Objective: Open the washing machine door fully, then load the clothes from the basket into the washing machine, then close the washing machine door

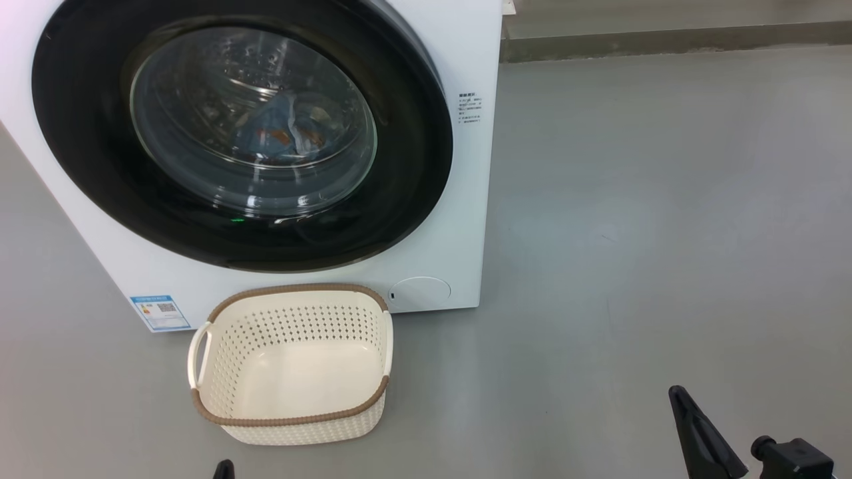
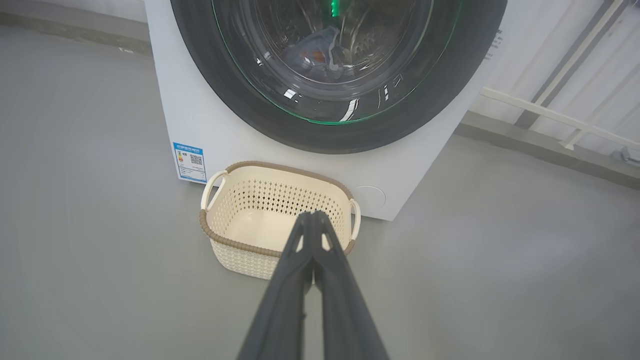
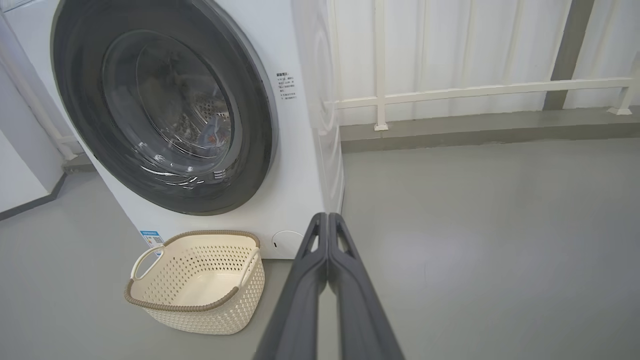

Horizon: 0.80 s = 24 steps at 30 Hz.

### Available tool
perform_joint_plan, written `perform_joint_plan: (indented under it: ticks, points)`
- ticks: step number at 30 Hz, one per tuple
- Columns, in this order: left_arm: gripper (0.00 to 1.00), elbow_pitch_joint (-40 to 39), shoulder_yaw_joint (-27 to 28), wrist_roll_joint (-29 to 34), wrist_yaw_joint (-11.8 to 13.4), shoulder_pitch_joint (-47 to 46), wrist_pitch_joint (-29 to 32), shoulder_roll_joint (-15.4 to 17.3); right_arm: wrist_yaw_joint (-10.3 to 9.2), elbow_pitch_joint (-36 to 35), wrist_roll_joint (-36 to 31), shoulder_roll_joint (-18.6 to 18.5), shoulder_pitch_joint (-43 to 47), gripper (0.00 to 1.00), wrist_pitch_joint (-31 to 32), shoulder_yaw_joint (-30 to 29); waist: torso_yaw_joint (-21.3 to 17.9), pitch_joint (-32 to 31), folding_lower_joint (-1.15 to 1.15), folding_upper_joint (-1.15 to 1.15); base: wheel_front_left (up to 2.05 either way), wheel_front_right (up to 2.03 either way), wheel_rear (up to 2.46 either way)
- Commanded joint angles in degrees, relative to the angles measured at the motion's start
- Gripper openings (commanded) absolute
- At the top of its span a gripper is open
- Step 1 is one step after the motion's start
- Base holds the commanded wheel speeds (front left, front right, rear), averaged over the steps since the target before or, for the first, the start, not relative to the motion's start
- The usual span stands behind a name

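The white washing machine (image 1: 452, 199) stands on the grey floor with its black-rimmed round door (image 1: 86, 133) shut flat against the front. Through the glass I see the blue printed clothes (image 1: 286, 130) lying in the steel drum, also clothes (image 2: 315, 52). The cream basket (image 1: 229, 319) sits empty just in front of the machine, basket (image 2: 225, 215), basket (image 3: 250, 285). My left gripper (image 2: 312, 215) hangs shut and empty, back from the basket. My right gripper (image 3: 327, 217) is shut and empty too, off to the right of the machine, its dark finger tip at the lower right (image 1: 677, 394).
A blue label (image 1: 160, 311) marks the machine's lower left front. A white railing (image 3: 475, 90) and a low kerb (image 1: 665, 40) run along the wall behind. Open grey floor (image 1: 665, 233) spreads to the right of the machine.
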Motion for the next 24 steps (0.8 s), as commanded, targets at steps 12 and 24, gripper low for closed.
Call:
perform_joint_plan:
  ticks: [12,24]
  points:
    - [0.0,-0.8,1.6,-8.5,-0.7,-2.6,2.4,0.6,-0.06,-0.2,10.0,-0.3,-2.5,0.0,2.0,-0.2,-0.1,0.3,0.0,0.0,0.0,0.0,0.0]
    - [0.0,-0.5,2.6,-15.0,-1.2,-4.0,4.2,0.7,-0.09,0.7,17.4,-0.1,-3.6,0.0,3.6,-0.5,-0.1,0.5,0.0,0.0,0.0,0.0,0.0]
